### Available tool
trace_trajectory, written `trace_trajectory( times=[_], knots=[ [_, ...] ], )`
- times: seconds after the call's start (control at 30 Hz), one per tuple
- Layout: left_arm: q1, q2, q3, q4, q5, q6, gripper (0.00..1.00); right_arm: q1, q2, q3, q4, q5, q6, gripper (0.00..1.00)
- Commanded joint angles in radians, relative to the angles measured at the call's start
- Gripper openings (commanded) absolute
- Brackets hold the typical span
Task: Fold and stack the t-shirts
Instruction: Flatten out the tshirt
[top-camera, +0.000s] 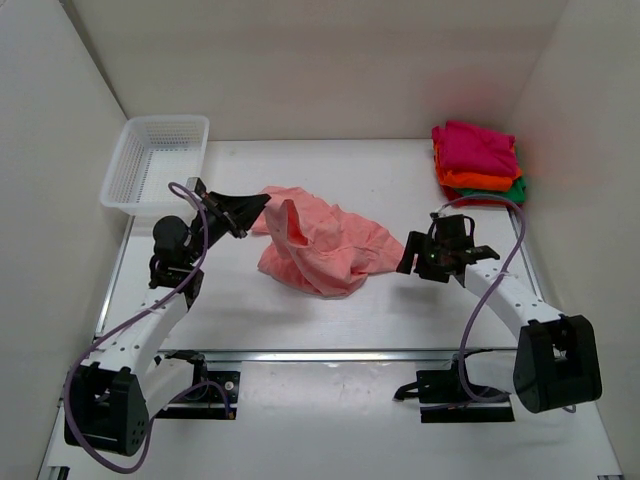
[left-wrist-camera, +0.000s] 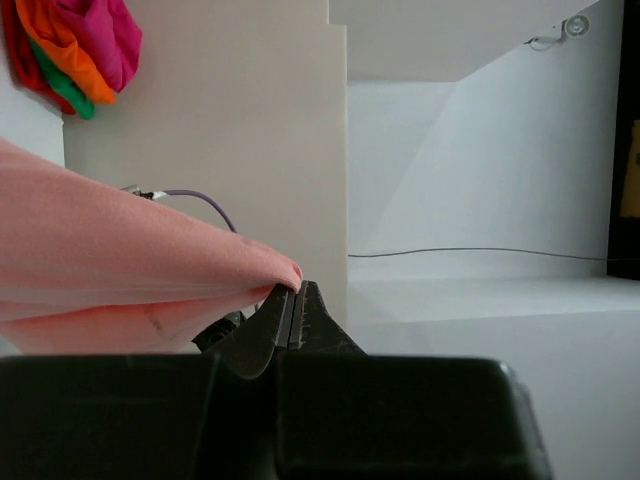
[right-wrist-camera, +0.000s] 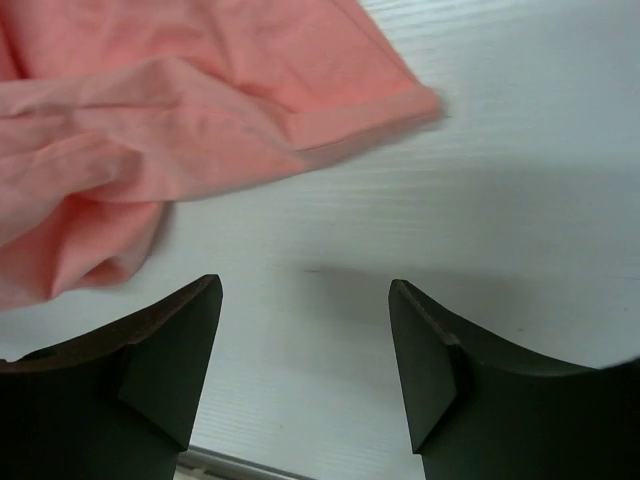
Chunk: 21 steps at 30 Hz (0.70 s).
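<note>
Top external view shows the salmon-pink t-shirt (top-camera: 325, 250) lying crumpled in the middle of the table (top-camera: 400, 310). Its long way runs sideways, from the left arm across to the right arm. The left pincer (top-camera: 264, 201) is at the far left corner of the shirt. In the left wrist view this pincer (left-wrist-camera: 296, 300) is squeezed all the way closed, with a fold of the pink cloth pinched between its tips and lifted high. The right pincer (top-camera: 410, 258) sits just beside the right end of the shirt. In the right wrist view its jaws stand wide apart with only bare table between them. It holds nothing. The hemmed edge of the shirt (right-wrist-camera: 200, 110) lies just ahead of it and a bit to its left, not touching. So the right arm is the nearer one to that loose end, and I think it must reach forward and left to grab it. The pile of other t-shirts (top-camera: 478, 160) waits in the far right corner.
</note>
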Motion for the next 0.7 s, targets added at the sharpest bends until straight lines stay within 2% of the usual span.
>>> trace_trajectory(
  times=[0.0,0.23,0.37,0.67],
  knots=[
    [0.000,-0.024,0.007,0.004,-0.001,0.027,0.00,-0.036,0.046,-0.009,0.105,0.092,0.045,0.65],
    [0.011,-0.049,-0.026,0.014,0.005,0.016,0.00,-0.128,0.101,-0.049,0.232,-0.006,0.106,0.63],
    [0.016,-0.045,-0.025,0.022,-0.004,0.010,0.00,-0.156,0.180,0.003,0.235,-0.021,0.111,0.62],
    [0.022,-0.039,-0.045,0.034,-0.001,0.001,0.00,-0.191,0.316,0.028,0.318,-0.158,0.192,0.51]
  ],
)
